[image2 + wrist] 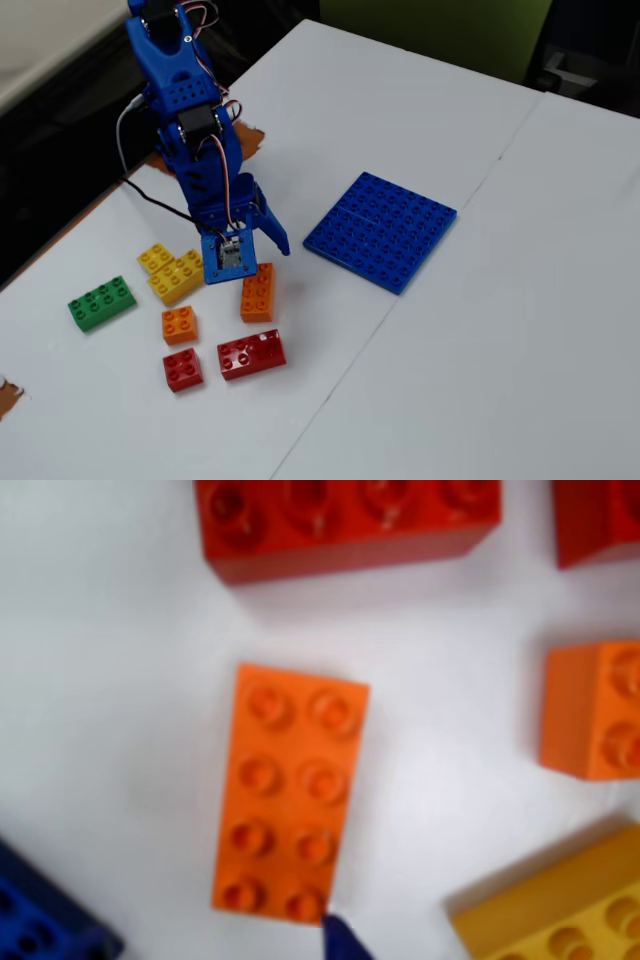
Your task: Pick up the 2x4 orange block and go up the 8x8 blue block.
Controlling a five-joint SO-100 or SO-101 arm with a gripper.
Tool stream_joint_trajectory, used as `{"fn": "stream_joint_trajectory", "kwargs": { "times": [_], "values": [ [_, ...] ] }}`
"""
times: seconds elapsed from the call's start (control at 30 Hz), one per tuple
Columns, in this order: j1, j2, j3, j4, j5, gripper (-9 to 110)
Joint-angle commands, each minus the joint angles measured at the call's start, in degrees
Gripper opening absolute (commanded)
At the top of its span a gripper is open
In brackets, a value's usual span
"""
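The 2x4 orange block [290, 795] lies flat on the white table, studs up, lengthwise away from the wrist camera. In the fixed view the 2x4 orange block [258, 292] sits just in front of the blue arm. My gripper [200, 942] is open and hangs low over the block's near end. One blue fingertip [345, 940] is by the block's near right corner. Nothing is held. The 8x8 blue block [380, 230] lies flat to the right, apart from the gripper [253, 262].
A red 2x4 brick [252, 354] and a red 2x2 brick [183, 369] lie in front of the orange block. A small orange 2x2 brick [179, 324], yellow bricks [172, 272] and a green brick [102, 302] sit to the left. The table's left edge is close behind the arm.
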Motion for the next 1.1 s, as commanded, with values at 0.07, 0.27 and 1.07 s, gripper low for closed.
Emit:
{"fn": "stream_joint_trajectory", "kwargs": {
  "times": [0.07, 0.27, 1.07],
  "values": [
    [1.93, -0.53, -2.99, -2.90, -2.90, 25],
    [3.34, -1.41, -2.99, -4.48, -5.54, 25],
    [2.64, -7.91, -2.99, -11.07, -4.57, 20]
  ]
}}
